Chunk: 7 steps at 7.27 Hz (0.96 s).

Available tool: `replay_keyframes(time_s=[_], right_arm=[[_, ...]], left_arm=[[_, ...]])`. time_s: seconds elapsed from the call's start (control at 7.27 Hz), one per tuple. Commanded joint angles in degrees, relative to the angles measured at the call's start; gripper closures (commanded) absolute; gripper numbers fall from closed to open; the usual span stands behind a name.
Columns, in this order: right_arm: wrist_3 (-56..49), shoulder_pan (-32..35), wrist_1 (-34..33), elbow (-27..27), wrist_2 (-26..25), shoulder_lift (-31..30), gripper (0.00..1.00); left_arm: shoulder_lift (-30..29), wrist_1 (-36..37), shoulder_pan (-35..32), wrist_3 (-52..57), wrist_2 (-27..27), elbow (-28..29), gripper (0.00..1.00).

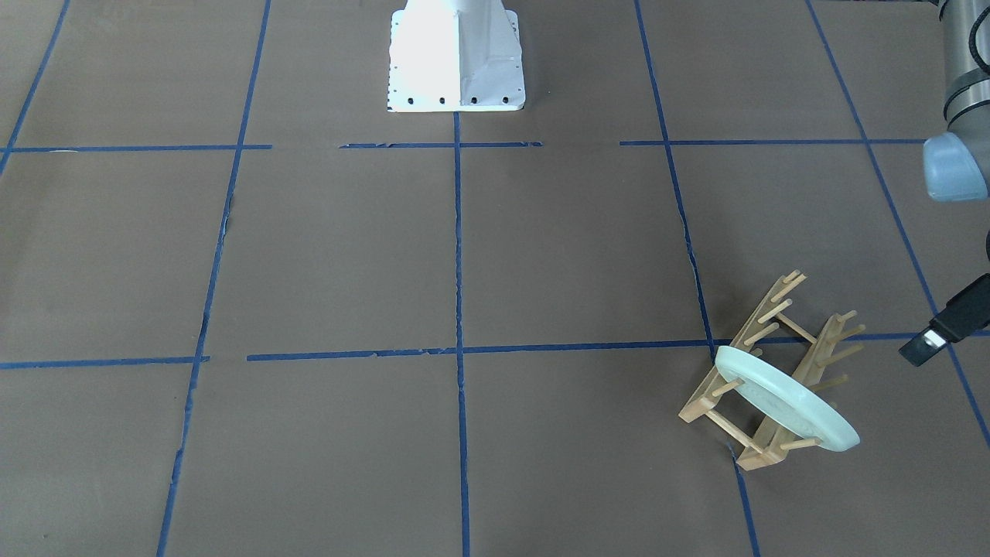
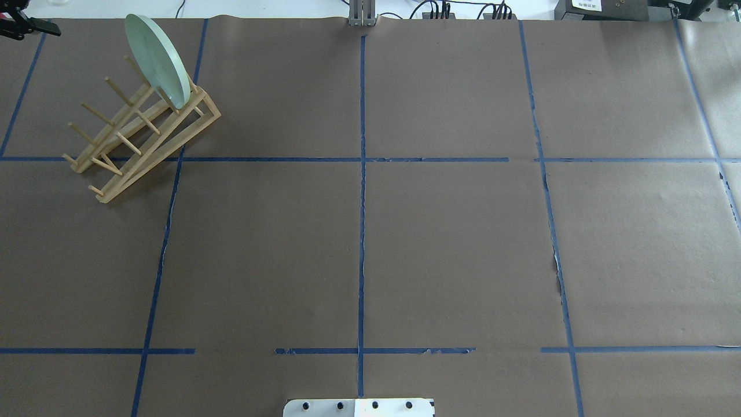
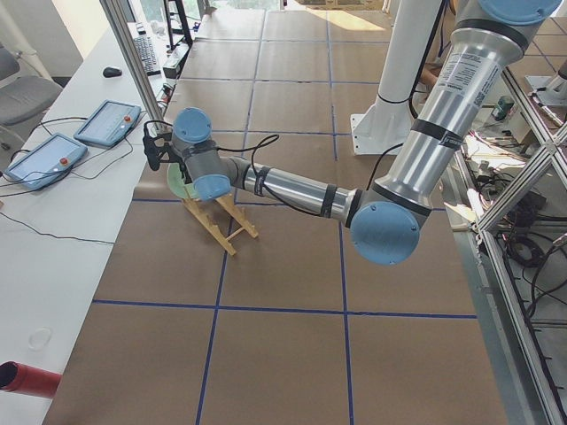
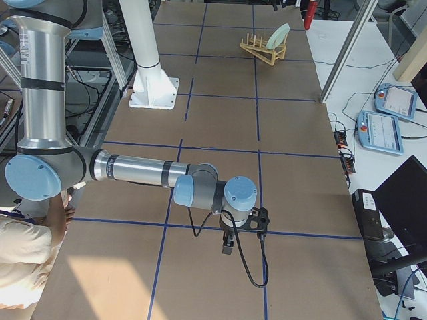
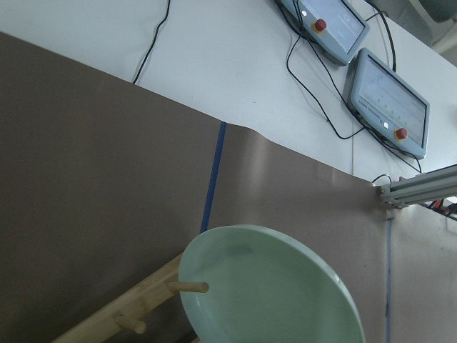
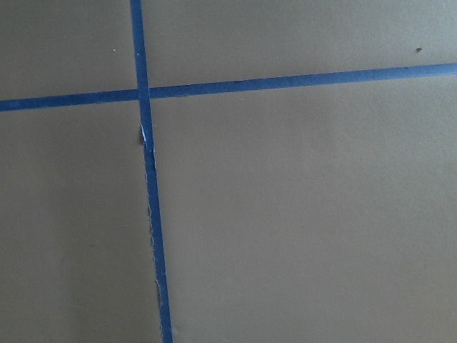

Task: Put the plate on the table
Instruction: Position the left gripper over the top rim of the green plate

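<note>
The pale mint-green plate (image 1: 785, 402) stands on edge between the pegs at one end of a wooden peg rack (image 1: 708, 398) on the brown table (image 1: 572, 255). In the overhead view the plate (image 2: 157, 61) and the rack (image 2: 145, 145) are at the far left. The left wrist view looks down on the plate (image 5: 271, 293) from close by. My left gripper (image 3: 153, 150) hovers just beyond the plate, apart from it. Only a dark part of it shows at the front view's right edge (image 1: 928, 340), and it is open. My right gripper (image 4: 227, 243) is low over the table far from the rack, and it is open.
The white robot base (image 1: 456, 54) stands at the table's middle near edge. Two teach pendants (image 5: 389, 100) with cables lie on the white bench beyond the table's far edge. A person (image 4: 27, 260) is beside the robot's right end. Blue tape lines (image 6: 146, 179) cross the paper.
</note>
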Motion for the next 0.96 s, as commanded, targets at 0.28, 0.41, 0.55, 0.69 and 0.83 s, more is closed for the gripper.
replay_keyframes(time_s=[0.28,0.41,0.55,0.69,0.83], right_arm=[[0.0,0.0,0.0,0.0,0.0,0.0,0.00],[0.0,0.0,0.0,0.0,0.0,0.0,0.00],[0.0,0.0,0.0,-0.1,0.0,0.0,0.00],[0.0,0.0,0.0,0.0,0.0,0.0,0.00],[0.0,0.0,0.0,0.0,0.0,0.0,0.00]], left_arm=[[-2.8,-4.4,7.7,-18.7,10.6,3.1,0.14],[-2.9,-4.4,7.7,-19.0,11.0,3.7,0.34],[-2.7,-4.4,7.7,-19.1,11.3,3.7,0.61],[-2.6,-4.4,7.6,-19.2,11.3,3.6,0.97],[-2.6,-4.4,7.6,-19.2,11.2,3.5,1.00]])
